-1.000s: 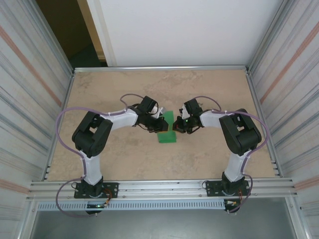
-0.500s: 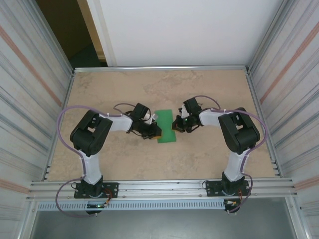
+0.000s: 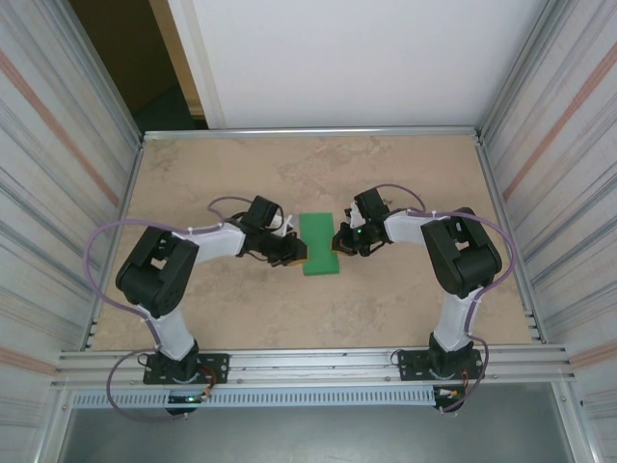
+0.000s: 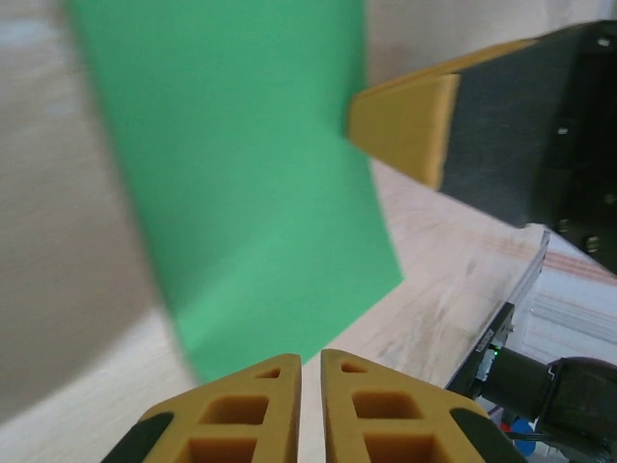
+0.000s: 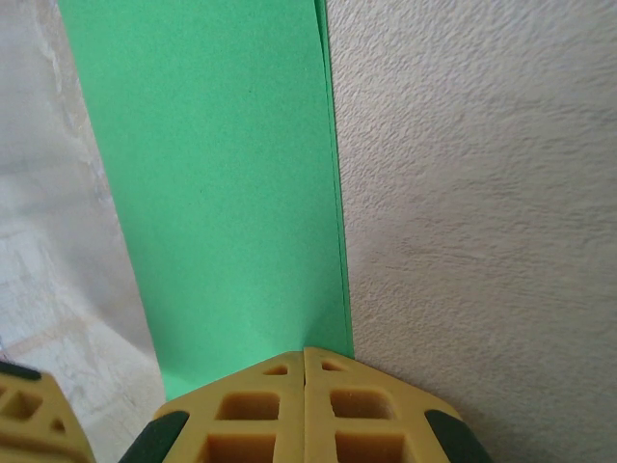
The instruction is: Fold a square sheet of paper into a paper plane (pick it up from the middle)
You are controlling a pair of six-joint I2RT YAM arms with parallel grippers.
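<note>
The square sheet of paper [image 3: 319,244] lies on the table folded into a narrow bright green rectangle, also seen in the left wrist view [image 4: 241,174] and the right wrist view [image 5: 212,193]. My left gripper [image 3: 298,254] sits low at the paper's near left corner, its jaws [image 4: 310,359] almost together with nothing between them. My right gripper [image 3: 339,240] is shut, its tips [image 5: 305,352] resting on the paper's right edge, where two layers show. The paper plane's pointed shape is not to be seen.
The beige table [image 3: 241,309] is bare around the paper. Metal rails [image 3: 308,365] run along the near edge by the arm bases, and ribbed walls [image 3: 58,193] close in both sides.
My left gripper has slid left off the top of the paper to its left edge, uncovering the whole green rectangle. The right gripper has stayed at the right edge.
</note>
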